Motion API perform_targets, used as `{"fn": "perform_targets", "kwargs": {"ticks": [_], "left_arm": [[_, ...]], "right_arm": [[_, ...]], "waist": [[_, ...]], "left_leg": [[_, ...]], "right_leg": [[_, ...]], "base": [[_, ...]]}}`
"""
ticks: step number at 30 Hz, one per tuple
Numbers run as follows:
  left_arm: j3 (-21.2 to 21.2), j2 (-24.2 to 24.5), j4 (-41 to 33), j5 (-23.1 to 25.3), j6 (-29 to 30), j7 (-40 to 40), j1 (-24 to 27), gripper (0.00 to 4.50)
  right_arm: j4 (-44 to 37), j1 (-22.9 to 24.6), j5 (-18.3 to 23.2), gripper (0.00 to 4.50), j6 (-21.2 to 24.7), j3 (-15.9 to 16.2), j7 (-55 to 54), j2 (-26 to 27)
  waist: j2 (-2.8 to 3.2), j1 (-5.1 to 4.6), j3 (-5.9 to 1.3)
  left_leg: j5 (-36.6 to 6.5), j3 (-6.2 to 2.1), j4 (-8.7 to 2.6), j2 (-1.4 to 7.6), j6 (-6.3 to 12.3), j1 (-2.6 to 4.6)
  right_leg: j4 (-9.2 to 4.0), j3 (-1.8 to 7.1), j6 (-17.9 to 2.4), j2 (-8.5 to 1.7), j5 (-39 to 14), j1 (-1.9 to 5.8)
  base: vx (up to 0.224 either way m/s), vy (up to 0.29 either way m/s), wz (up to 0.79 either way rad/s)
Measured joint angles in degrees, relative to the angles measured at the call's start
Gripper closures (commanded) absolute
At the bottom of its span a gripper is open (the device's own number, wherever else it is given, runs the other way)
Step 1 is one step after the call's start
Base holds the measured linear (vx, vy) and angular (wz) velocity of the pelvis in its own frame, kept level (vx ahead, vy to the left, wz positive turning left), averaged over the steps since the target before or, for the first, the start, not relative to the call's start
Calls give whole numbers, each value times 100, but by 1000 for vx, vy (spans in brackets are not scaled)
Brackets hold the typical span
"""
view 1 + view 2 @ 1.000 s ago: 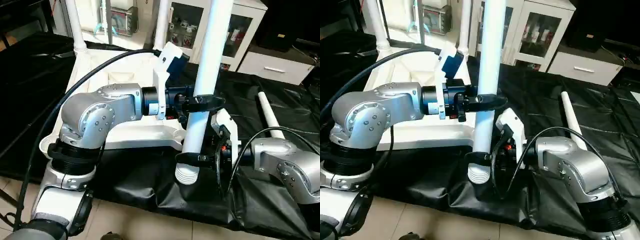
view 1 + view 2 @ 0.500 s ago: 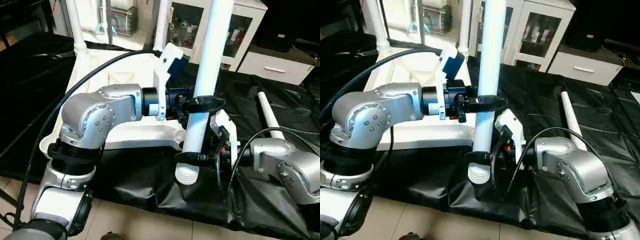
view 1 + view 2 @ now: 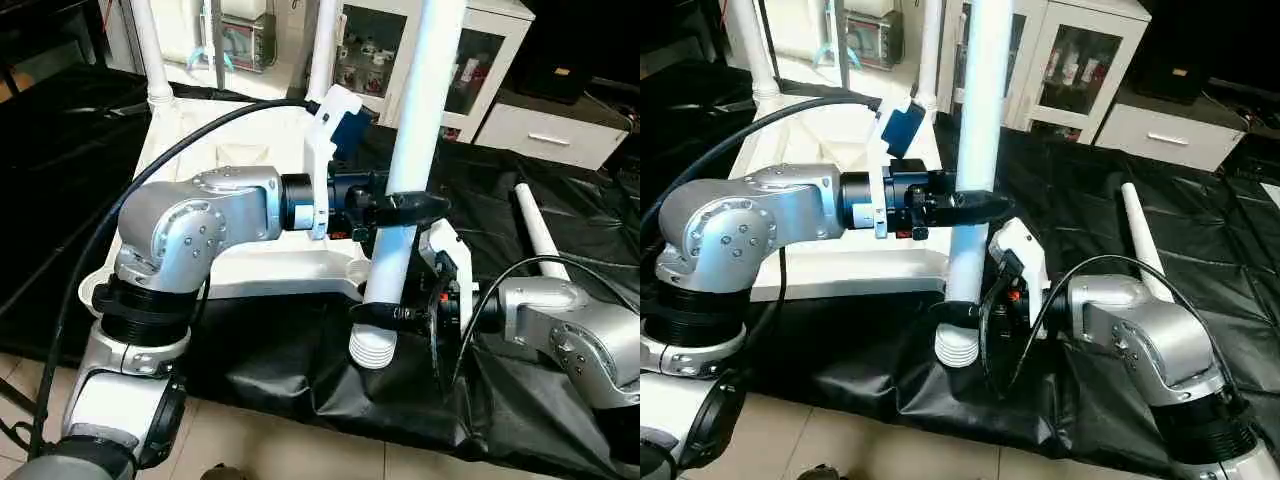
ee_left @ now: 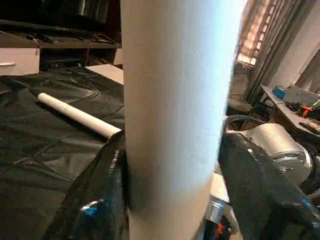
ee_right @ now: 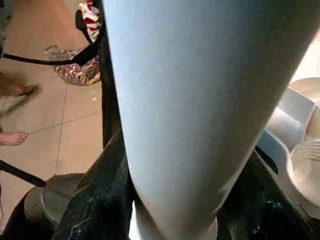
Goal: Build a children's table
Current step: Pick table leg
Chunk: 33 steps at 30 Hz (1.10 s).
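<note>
Black sheet [image 3: 560, 200] underneath — upright leg [image 3: 410, 180] grasped by left hand [image 3: 405, 207] above, right hand [image 3: 385, 313] lower, threaded end just right of corner socket [image 3: 357, 271].

- Left arm [image 3: 195, 225]: brushed silver casing, rounded elbow housing ringed with small dark screws; black ribbed collar beneath, white shell segment below.
- Thick black cable [image 3: 150, 180] arcs over the left arm to a white wrist bracket [image 3: 325, 150] with a blue block.
- Right arm [image 3: 1140, 335]: same silver shell and screws, thin black cable looped, white wrist bracket, small red spot.
- Grippers' fingers [image 4: 102, 200] are glossy black.
</note>
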Motion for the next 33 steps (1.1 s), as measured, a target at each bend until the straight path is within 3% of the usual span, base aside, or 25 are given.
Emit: {"fn": "perform_targets", "kwargs": {"ticks": [6,10,13,18,21,25,27,33], "left_arm": [[282,-20,51,-110,102,116,0,98],[618,113,318,144,-460,348,93,77],[811,413,396,384,-801,358,345,77],[-161,1172,547,1600,-2099,5,908,77],[-720,1264,753,2031,-2593,-198,1076,77],[-1507,1025,1420,2738,-3521,-376,1187,77],[-1712,901,1696,2850,-3686,-462,1220,60],[-1810,843,2545,3082,-4122,-802,1195,5]], "right_arm": [[-2,-4,270,264,78,-596,-23,-105],[4,-2,297,264,36,-1068,-190,-355],[63,35,84,264,-88,-1357,-438,-474],[491,137,-704,264,-946,-1375,-1256,-202],[715,132,-963,264,-1222,-1349,-1590,-62],[818,124,-1167,264,-1355,-1232,-2011,306],[799,170,-1161,264,-1364,-1108,-2012,437],[612,516,-903,264,-1137,-998,-1689,496]], "waist": [[2,3,-1],[8,-1,1],[9,-26,0],[10,-13,0],[10,9,1],[10,-22,1],[11,-39,1],[13,-69,3]], "left_leg": [[0,0,1,0,0,2],[0,-1,1,-1,0,3],[0,-1,-1,-1,-1,7],[1,-2,-1,0,-2,8],[3,-1,0,0,-4,25],[3,2,-3,-1,-5,32],[4,2,-3,0,-6,31],[4,2,-10,0,-6,36]], "right_leg": [[0,0,-1,0,1,2],[1,-1,-2,0,1,1],[0,-1,-1,5,1,2],[-3,0,26,4,-15,-3],[-1,5,4,1,-2,3],[1,9,3,1,-1,4],[6,9,4,4,-2,-2],[4,11,4,5,-3,0]], "base": [[0,0,0],[0,0,0],[0,0,0],[0,0,0],[0,0,0],[0,0,0],[0,0,0],[0,0,0]]}}
